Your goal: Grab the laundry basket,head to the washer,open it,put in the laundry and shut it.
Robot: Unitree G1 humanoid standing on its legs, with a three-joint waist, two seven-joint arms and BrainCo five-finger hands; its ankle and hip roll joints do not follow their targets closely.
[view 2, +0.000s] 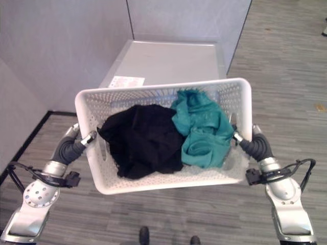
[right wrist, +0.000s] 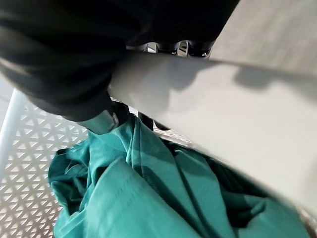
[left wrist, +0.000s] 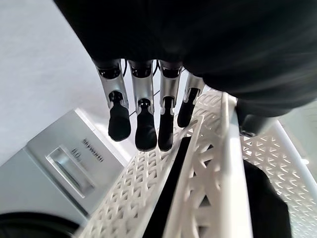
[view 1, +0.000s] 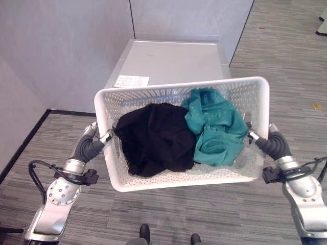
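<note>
Left eye view: the laundry basket [view 1: 153, 181] sits mid-frame, long axis across, washer [view 1: 173, 61] just beyond at top. Left wrist view: left hand [left wrist: 143, 119], fingers straight, presses its wall. Right wrist view: right hand [right wrist: 106, 121] beside the teal garment [right wrist: 148, 198], fingers hidden — cannot tell.

Grey plank floor [view 1: 286, 61]; pale partition walls [view 1: 61, 46].

The laundry basket [view 1: 255, 87] is held before the washer [view 1: 173, 61]; two garments [view 1: 156, 135] are lain side by side in it.
</note>
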